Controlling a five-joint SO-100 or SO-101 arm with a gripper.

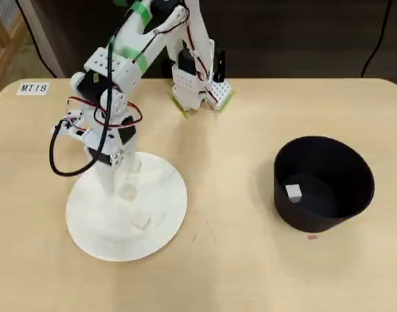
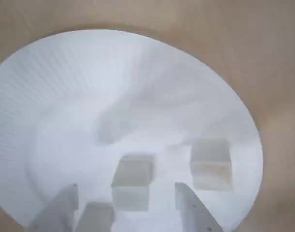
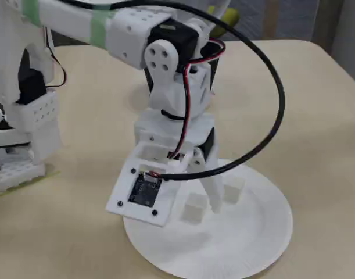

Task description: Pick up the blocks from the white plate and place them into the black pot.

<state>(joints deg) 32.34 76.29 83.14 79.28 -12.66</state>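
Your blocks are small, plain, off-white cubes, unmarked and close in tone to the plate under them. In the wrist view one block [image 2: 132, 186] sits between the two gripper fingers, a second block [image 2: 211, 163] lies just to its right outside the right finger [image 2: 193, 208], and a third [image 2: 95, 217] shows at the bottom edge beside the left finger.

The white plate [image 1: 94, 234] is round and flat with a ribbed rim, and it rests on the wooden table [image 1: 237, 273] at the left of the overhead view. From that camera you see three cubes on it; the arm partly covers them.

The black pot [image 1: 344, 188] stands well apart to the right, matte, with tall flared walls. One block [image 1: 293, 192] already lies on its floor, near the left wall.

Your gripper [image 2: 133, 212] is down over the plate with its jaws spread wide around the middle cube; whether either finger touches it, you cannot tell. A paper label [image 1: 34, 88] lies at the table's far left corner.
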